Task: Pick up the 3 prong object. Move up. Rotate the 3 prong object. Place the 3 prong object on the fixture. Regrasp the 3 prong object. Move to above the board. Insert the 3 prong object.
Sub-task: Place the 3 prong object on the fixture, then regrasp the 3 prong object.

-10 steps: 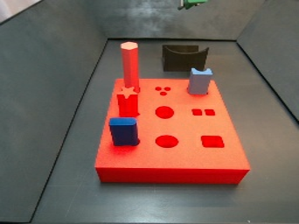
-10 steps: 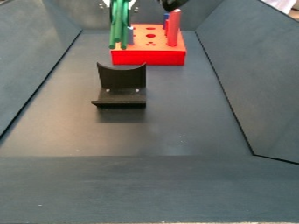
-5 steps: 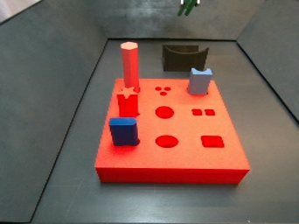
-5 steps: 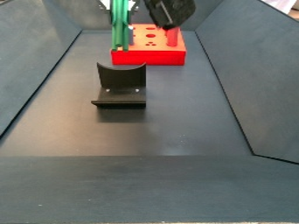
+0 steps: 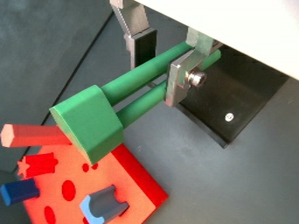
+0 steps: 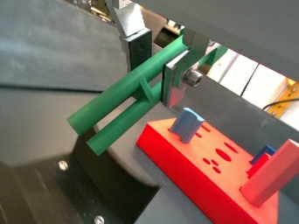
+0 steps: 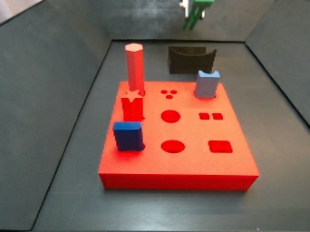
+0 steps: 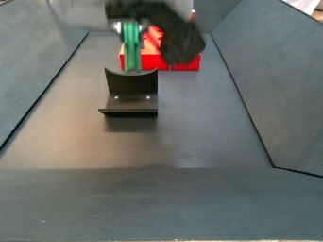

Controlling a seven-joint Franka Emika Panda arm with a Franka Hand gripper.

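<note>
Enclosure: dark grey floor [image 7: 72,190] with sloped grey walls on both sides, seen in both side views.
Board: large flat red rectangular slab [image 7: 182,168] with round, square and small dot-shaped holes on top; it lies on the floor, apart from the fixture. Also visible in both wrist views [image 5: 128,188] [image 6: 205,179].
Fixture: dark black L-shaped bracket on a base plate [image 8: 130,95], standing on the floor between the board and the near camera in a side view; it appears behind the board at [image 7: 188,58].
Red cylinder: tall red post [image 7: 134,68] standing upright at a far corner of the board.
Blue blocks: one light blue block [image 7: 208,84] and one darker blue block [image 7: 129,136], both seated upright on the board.
3 prong object: slim elongated green piece [image 5: 122,101], a block at one end and parallel prongs running between the fingers; held clear of the floor, above the fixture [image 8: 128,43].
Gripper: two-finger unit [image 5: 162,54] over the fixture, blurred in a side view [image 8: 158,24].
Jaws: pinching the 3 prong object across its prongs, silver fingers [image 6: 177,77] touching the green bars.
</note>
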